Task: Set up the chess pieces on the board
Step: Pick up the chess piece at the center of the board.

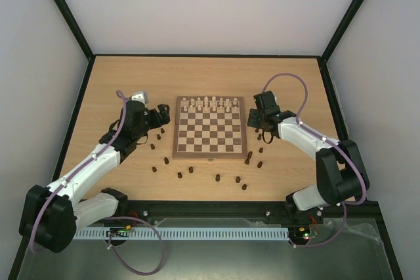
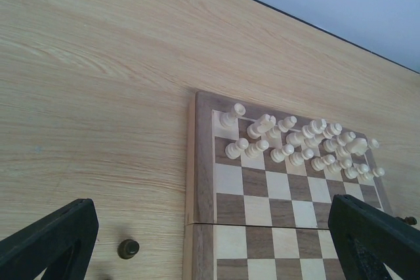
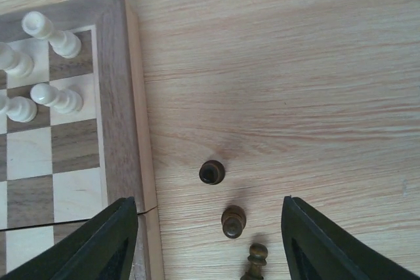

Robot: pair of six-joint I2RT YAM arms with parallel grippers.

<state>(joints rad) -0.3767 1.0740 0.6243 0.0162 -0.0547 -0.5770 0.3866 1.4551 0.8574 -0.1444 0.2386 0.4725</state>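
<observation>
The board (image 1: 177, 129) lies mid-table, with cream chessmen filling its two far rows. Small dark brown chess pieces (image 1: 217, 178) stand scattered on the table off its left, near and right sides. My left gripper (image 1: 159, 117) is open and empty by the board's left edge. In the left wrist view (image 2: 213, 257) it straddles the board's border (image 2: 200, 162), with one dark piece (image 2: 128, 248) just left of it. My right gripper (image 1: 256, 122) is open and empty by the board's right edge. In the right wrist view (image 3: 209, 234) three dark pieces (image 3: 211, 172) stand between its fingers.
The cream chessmen (image 2: 289, 142) crowd the board's far rows. Black frame rails border the table (image 1: 295, 83) at the back and sides. A rail with cables runs along the near edge, by the arm bases.
</observation>
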